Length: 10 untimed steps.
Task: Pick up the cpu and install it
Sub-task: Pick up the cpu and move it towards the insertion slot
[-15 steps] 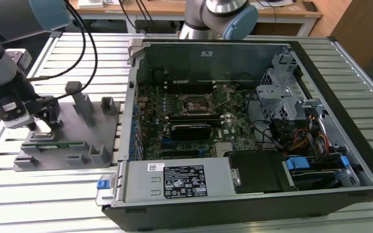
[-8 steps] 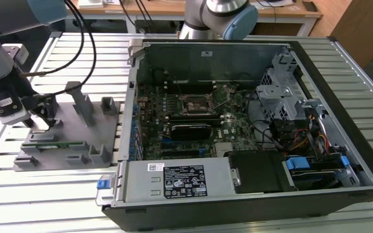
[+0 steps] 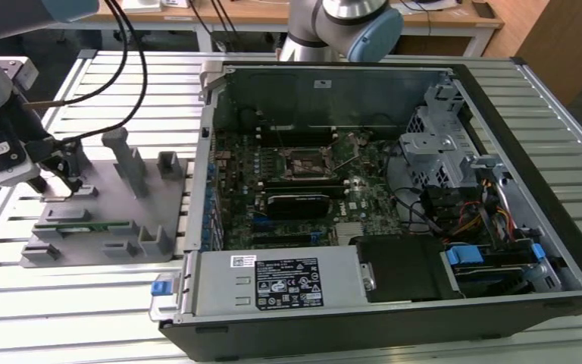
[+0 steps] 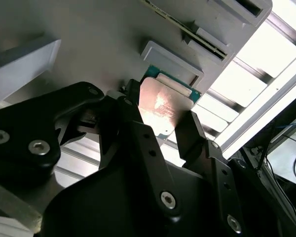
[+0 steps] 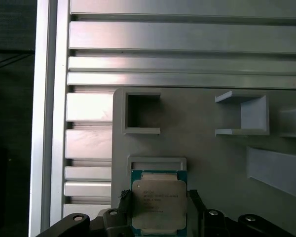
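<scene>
The cpu (image 5: 159, 197) is being pinched at two opposite edges by the gripper (image 5: 159, 203), while being held up out of its recess on the grey holder (image 3: 99, 208) lying on the bench (image 3: 69, 303) beside the open computer case (image 3: 332, 98).

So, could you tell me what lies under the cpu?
The grey fixture plate and its raised square seat show beside the cpu; directly beneath is hidden by it.
</scene>
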### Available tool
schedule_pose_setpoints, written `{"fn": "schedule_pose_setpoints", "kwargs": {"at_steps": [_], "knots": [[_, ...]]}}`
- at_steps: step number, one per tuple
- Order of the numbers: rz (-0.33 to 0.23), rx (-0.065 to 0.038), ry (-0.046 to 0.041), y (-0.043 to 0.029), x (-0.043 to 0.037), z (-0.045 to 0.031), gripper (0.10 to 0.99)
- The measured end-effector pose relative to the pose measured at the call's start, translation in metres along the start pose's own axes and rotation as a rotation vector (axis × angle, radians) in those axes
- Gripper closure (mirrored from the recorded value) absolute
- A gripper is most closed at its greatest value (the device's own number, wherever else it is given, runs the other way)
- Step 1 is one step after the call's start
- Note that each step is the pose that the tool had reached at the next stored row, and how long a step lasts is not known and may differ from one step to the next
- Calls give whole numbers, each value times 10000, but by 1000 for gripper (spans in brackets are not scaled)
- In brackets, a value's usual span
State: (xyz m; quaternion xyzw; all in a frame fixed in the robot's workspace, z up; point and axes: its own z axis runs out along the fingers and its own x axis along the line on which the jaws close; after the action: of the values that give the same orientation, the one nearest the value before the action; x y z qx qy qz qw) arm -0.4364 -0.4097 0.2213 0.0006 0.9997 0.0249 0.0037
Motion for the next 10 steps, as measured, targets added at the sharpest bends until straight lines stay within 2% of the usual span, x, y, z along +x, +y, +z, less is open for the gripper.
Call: {"fn": "schedule_pose_setpoints", "kwargs": {"at_steps": [10], "knots": [[0,-1,-1,8,-1,-165,553]]}}
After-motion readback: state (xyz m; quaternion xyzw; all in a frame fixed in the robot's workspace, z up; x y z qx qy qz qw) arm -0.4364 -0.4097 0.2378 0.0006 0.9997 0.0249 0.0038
